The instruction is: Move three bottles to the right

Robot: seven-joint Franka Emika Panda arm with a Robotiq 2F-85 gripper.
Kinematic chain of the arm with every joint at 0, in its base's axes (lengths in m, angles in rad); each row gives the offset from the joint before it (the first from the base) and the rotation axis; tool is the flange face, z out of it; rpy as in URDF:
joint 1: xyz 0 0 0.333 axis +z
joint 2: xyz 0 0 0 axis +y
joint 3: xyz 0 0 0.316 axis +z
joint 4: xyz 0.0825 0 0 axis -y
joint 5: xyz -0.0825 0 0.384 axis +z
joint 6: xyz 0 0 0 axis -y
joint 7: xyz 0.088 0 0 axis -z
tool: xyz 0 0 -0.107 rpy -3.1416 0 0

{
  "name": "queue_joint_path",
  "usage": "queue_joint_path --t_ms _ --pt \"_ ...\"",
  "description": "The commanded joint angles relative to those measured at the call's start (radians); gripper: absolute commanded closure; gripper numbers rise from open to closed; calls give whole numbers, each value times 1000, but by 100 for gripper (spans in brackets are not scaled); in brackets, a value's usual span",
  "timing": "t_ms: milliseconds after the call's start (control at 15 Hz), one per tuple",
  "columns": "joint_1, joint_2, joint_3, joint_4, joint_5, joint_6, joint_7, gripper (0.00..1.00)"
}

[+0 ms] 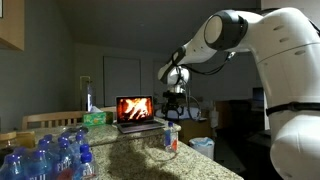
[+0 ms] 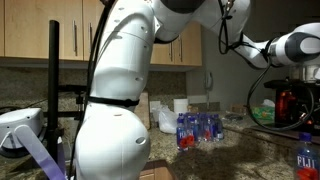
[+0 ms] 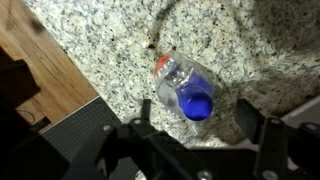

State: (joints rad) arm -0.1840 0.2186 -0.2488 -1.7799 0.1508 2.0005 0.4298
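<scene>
A small clear bottle (image 3: 185, 85) with a blue cap and a red label band stands upright on the speckled granite counter (image 3: 110, 40). My gripper (image 3: 198, 120) hangs right above it, open, with one dark finger (image 3: 150, 118) on each side of the bottle and clear of it. In an exterior view the same bottle (image 1: 172, 139) stands alone under the gripper (image 1: 174, 108). A cluster of several like bottles (image 1: 50, 155) fills the counter's near left corner, and the cluster of bottles (image 2: 200, 128) shows again behind the robot's body.
A laptop (image 1: 135, 110) with a fire picture and a green box (image 1: 95, 118) sit at the back of the counter. A wooden surface (image 3: 35, 55) borders the granite in the wrist view. The bottle (image 2: 305, 160) under the gripper stands close to the camera.
</scene>
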Motion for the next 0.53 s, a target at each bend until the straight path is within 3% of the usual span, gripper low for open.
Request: queue_joint_path --t_ms 0,200,467 --pt "-10 -14 1 6 -5 -21 17 0" --pt "-4 -69 8 -18 -30 -33 -53 0" --pt "41 -155 47 -19 -164 -106 -122 0"
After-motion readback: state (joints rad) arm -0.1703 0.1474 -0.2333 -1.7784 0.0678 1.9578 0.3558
